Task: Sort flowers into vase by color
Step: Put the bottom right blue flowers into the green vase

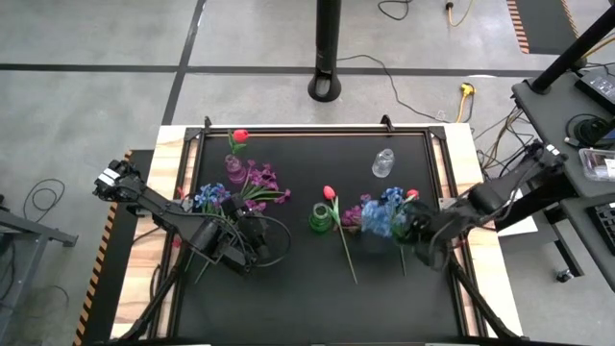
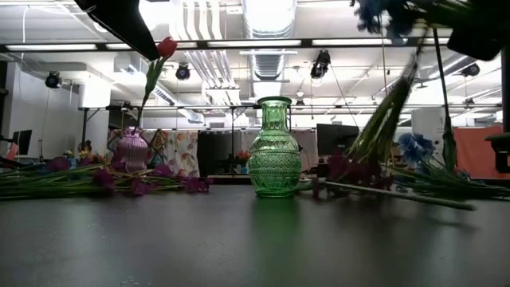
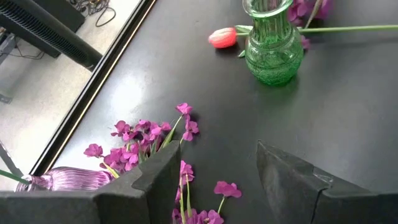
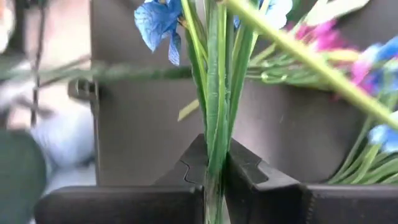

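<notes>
A blue flower (image 4: 163,22) is gripped by its green stem between the closed fingers of the right end effector (image 4: 214,171), lifted at the right of the high view, beside the flowers (image 1: 377,213) still lying on the counter (image 1: 317,288). The left end effector (image 3: 214,177) is held open and empty over the purple sprays (image 3: 140,143) at lower left. 1 red tulip (image 1: 240,135) already stands in the purple vase (image 1: 234,170). The carry step is in hand; next, the stem likely needs lowering into an empty vase, perhaps the clear vase (image 1: 383,162) or the green vase (image 1: 319,217).

Black floor-standing pole (image 1: 327,48) and yellow-plugged cable (image 1: 466,91) (beyond table).
</notes>
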You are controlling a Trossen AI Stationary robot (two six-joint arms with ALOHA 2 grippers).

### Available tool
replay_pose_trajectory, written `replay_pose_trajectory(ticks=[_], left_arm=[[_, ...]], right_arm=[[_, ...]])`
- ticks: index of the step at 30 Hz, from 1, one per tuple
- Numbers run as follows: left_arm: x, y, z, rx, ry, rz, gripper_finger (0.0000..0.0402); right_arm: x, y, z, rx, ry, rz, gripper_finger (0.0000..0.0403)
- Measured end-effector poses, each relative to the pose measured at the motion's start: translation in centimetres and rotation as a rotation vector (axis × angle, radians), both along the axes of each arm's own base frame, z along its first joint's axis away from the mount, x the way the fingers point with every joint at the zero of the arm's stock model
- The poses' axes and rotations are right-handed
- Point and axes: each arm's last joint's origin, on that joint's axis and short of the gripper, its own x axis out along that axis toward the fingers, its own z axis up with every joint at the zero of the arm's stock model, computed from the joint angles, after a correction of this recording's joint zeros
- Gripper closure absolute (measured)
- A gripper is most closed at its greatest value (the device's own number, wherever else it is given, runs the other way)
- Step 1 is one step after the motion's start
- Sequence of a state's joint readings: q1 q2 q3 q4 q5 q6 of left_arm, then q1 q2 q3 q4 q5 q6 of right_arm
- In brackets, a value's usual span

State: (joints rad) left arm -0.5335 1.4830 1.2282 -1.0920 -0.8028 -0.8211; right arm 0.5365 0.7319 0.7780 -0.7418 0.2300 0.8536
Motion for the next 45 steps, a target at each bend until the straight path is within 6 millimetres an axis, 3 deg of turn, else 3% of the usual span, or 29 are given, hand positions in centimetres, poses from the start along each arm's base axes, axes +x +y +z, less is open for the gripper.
replay_pose_trajectory(ticks=[5,10,17,20,25,29,36,45], left_arm=[[0.0,0.0,0.0,0.0,-0.001,0.0,0.021],[0.0,0.0,0.0,0.0,-0.001,0.0,0.021],[0.0,0.0,0.0,-0.004,-0.005,0.003,0.021],[0.1,0.0,0.0,-0.007,-0.01,0.006,0.021],[0.1,0.0,0.0,-0.008,-0.012,0.006,0.021],[0.2,-0.1,0.1,-0.013,-0.022,0.0,0.021],[0.3,-0.1,0.1,-0.005,-0.018,-0.017,0.021],[0.3,-0.1,0.1,-0.005,-0.017,-0.017,0.021]], right_arm=[[-1.2,-1.5,0.8,-0.007,-0.106,-0.251,0.038],[-1.9,-1.3,-1.5,0.091,0.186,-0.281,0.038],[-1.0,0.4,-3.2,0.271,0.46,-0.136,0.038],[-0.1,1.3,-2.7,0.37,0.442,-0.022,0.038],[0.7,1.8,0.1,0.423,0.328,0.041,0.038],[0.9,1.5,3.3,0.338,0.164,0.055,0.038],[1.1,0.5,8.4,-0.022,-0.219,0.03,0.038],[2.6,0.6,11.3,-0.421,-0.66,0.021,0.038]])
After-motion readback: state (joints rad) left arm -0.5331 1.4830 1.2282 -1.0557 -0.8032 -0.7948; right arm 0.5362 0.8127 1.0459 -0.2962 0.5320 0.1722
